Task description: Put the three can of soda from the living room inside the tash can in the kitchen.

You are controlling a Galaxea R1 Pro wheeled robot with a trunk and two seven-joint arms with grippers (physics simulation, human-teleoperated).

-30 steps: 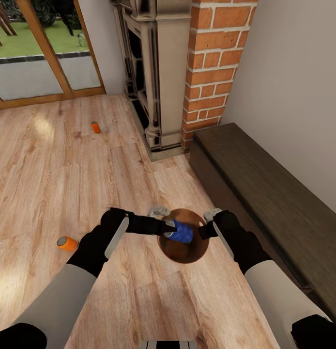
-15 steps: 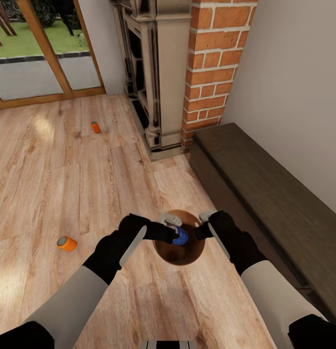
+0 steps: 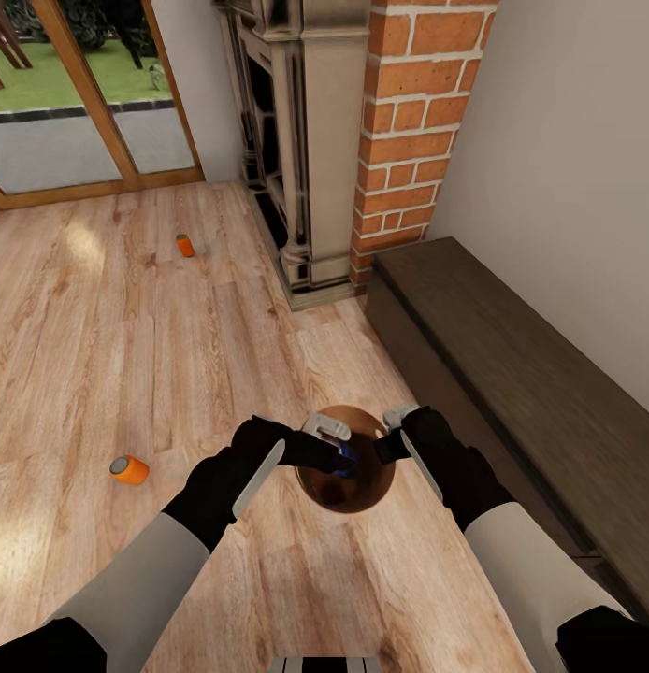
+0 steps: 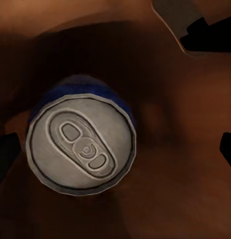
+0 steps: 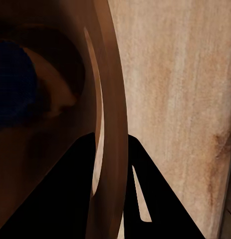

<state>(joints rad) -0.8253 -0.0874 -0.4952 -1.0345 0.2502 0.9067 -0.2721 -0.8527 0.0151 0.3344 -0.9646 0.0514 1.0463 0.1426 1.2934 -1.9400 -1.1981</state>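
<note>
Up close, our left wrist view shows the blue can [image 4: 81, 144] inside the bin [image 3: 367, 491], jaws spread; our right gripper [image 5: 111, 174] pinches its rim.

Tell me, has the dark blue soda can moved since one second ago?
Yes. The dark blue soda can has gone down inside the round brown-lined bin, carried by the left claw; it sat higher over the bin opening before.
</note>
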